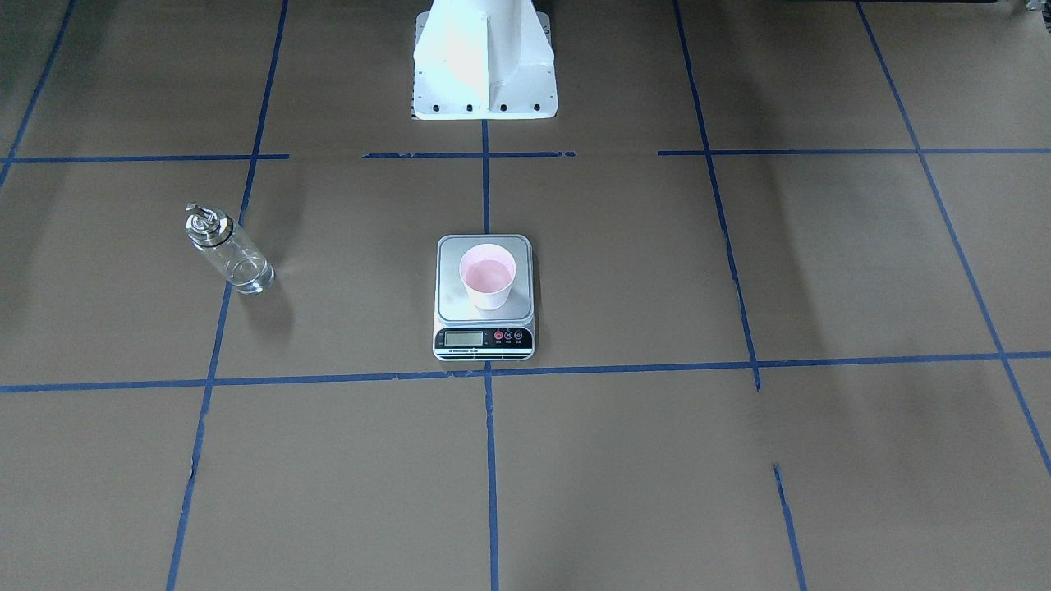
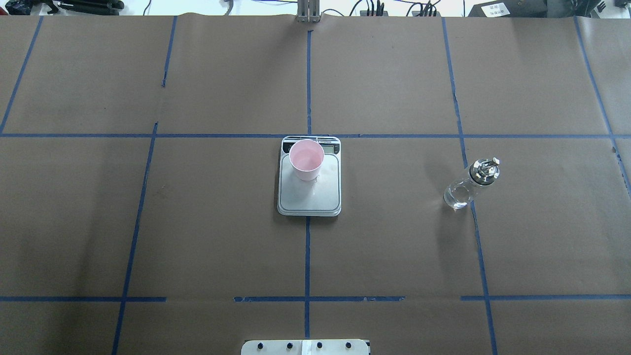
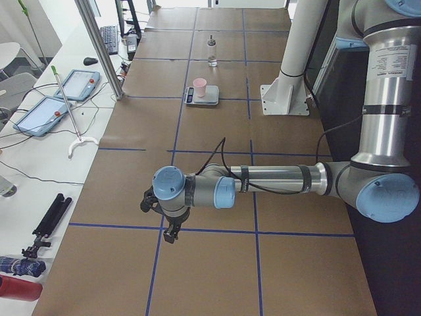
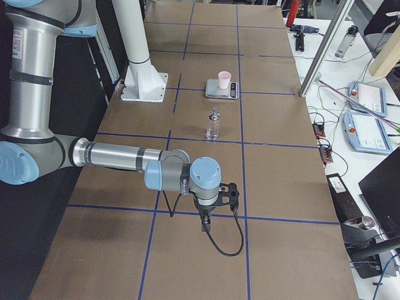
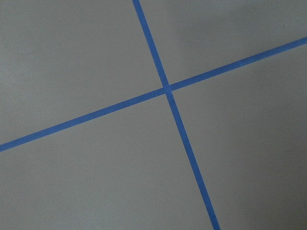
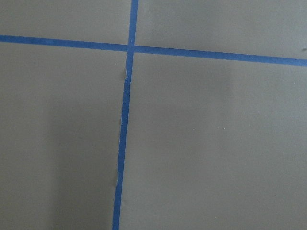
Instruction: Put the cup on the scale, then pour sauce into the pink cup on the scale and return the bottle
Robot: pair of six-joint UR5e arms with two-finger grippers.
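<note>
The pale pink cup (image 1: 488,277) stands upright on the scale (image 1: 484,328) at the table's middle; both also show from overhead, the cup (image 2: 306,159) and the scale (image 2: 309,202). The clear glass bottle (image 2: 471,184) with silver pourer stands alone on the table on my right side, and also shows in the front view (image 1: 227,251). The sauce is too faint to make out. My left gripper (image 3: 170,232) shows only in the left side view, my right gripper (image 4: 206,223) only in the right side view. Both hang far from the scale, and I cannot tell whether they are open or shut.
The robot's white base (image 1: 484,61) stands behind the scale. Blue tape lines (image 2: 307,256) grid the brown paper table. Both wrist views show only paper and tape. Tablets (image 3: 41,113) and cables lie on the side bench beyond the table's far edge.
</note>
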